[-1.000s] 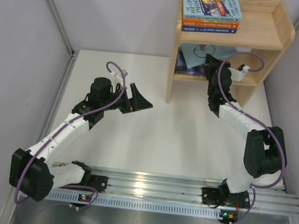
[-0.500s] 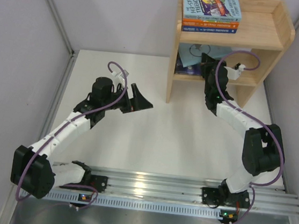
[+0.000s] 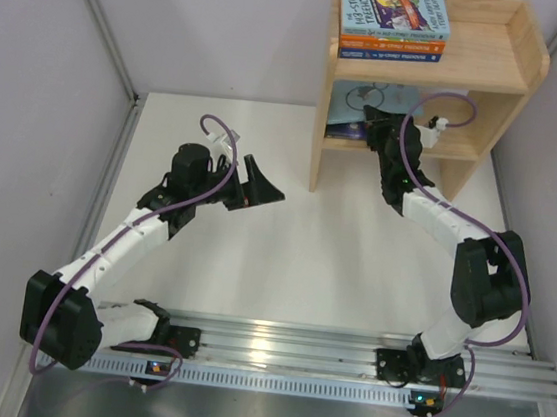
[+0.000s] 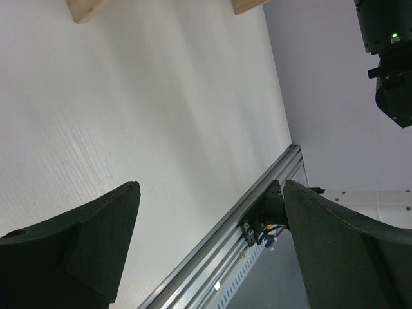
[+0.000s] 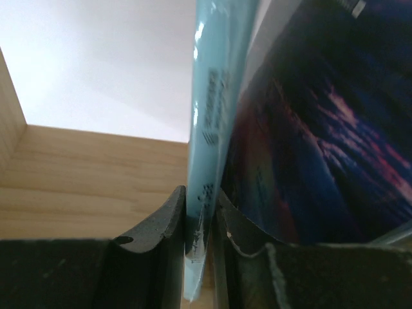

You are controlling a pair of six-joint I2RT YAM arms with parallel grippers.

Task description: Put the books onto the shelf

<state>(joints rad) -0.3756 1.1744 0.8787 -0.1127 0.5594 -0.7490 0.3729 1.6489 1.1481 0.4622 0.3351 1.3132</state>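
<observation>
One gripper, the left (image 4: 211, 188), hangs wide open and empty above the white worktop (image 3: 252, 266), well apart from everything. Beyond it the right gripper (image 5: 201, 193) has pushed leftward and deeper into the lower level of the light wooden two-level shelf (image 3: 517, 55) during the last second, its jaws closed on the edge of the pale blue paperback (image 5: 215, 96), which sits close beside the dark purple galaxy-cover book (image 5: 322, 141). With a stack of three paperbacks (image 3: 393, 20) lying on the top level above, I'd judge this last book is nearly placed and only the release remains.
</observation>
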